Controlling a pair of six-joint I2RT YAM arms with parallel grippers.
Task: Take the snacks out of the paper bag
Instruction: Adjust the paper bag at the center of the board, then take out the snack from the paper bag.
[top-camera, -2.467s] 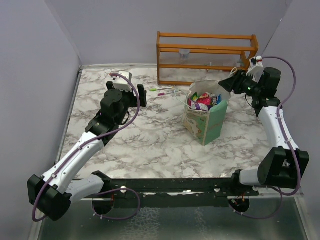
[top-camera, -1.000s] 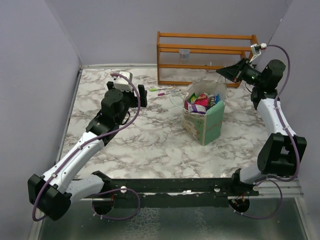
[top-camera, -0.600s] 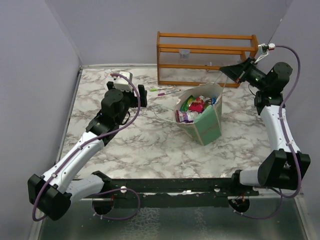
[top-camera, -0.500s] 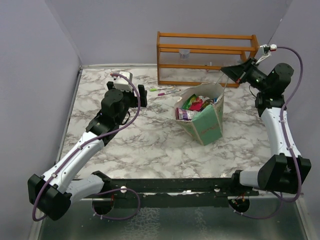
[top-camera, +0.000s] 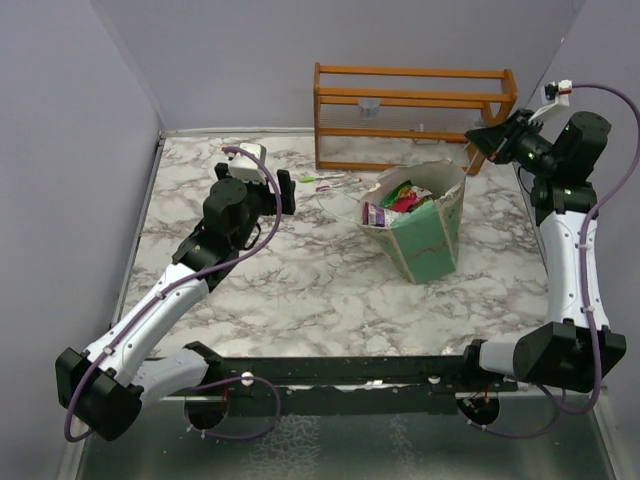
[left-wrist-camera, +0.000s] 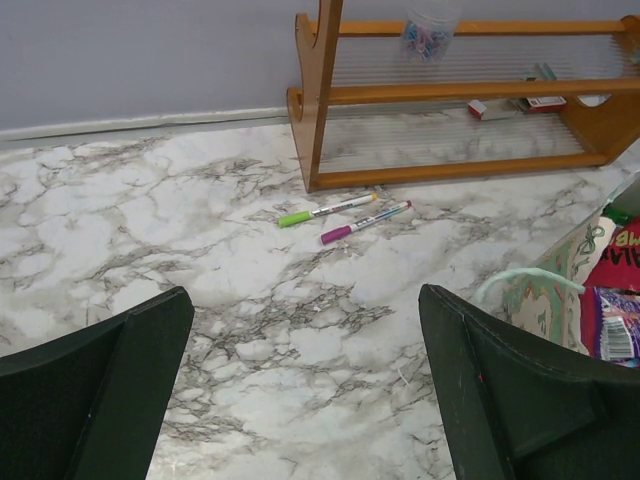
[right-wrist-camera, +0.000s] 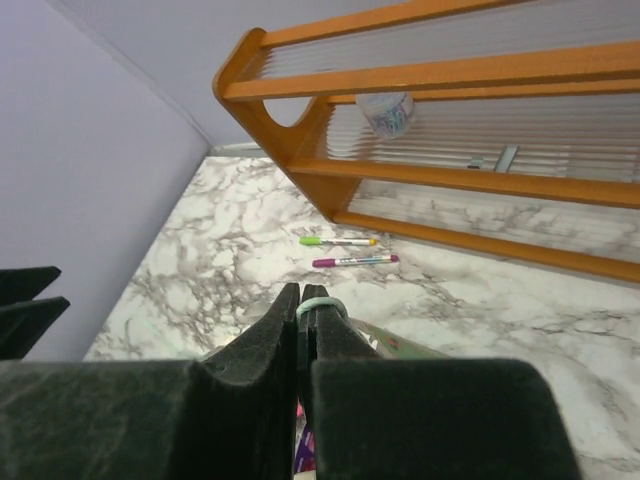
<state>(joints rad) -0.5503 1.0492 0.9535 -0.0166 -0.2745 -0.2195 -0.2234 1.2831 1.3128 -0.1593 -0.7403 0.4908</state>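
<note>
A: Where is the bag (top-camera: 432, 238)?
B: Toward the far right corner of the surface (top-camera: 300, 285), in front of the rack (top-camera: 415, 100). It leans, base low on the near side, mouth tipped toward the left edge.
A: What holds it at that lean?
B: The right tool (right-wrist-camera: 300, 300), up above the bag's far right rim. Its jaws are pinched tight on the handle (right-wrist-camera: 322, 305), a pale loop caught between them.
A: And the snacks (top-camera: 396, 203)?
B: Inside the bag, bunched at the mouth. None lies on the surface.
A: Which arm looks better placed to reach them?
B: Probably the left. The left tool (left-wrist-camera: 302, 310) hangs left of the bag and well apart from it, jaws wide with nothing in them. The mouth faces its way, so the snacks lie off to its right.
A: Is it aimed at them?
B: No. It points at the pens (left-wrist-camera: 340, 212) and the rack, and the bag shows only at the right edge of its wrist view. It would likely have to swing right first.
</note>
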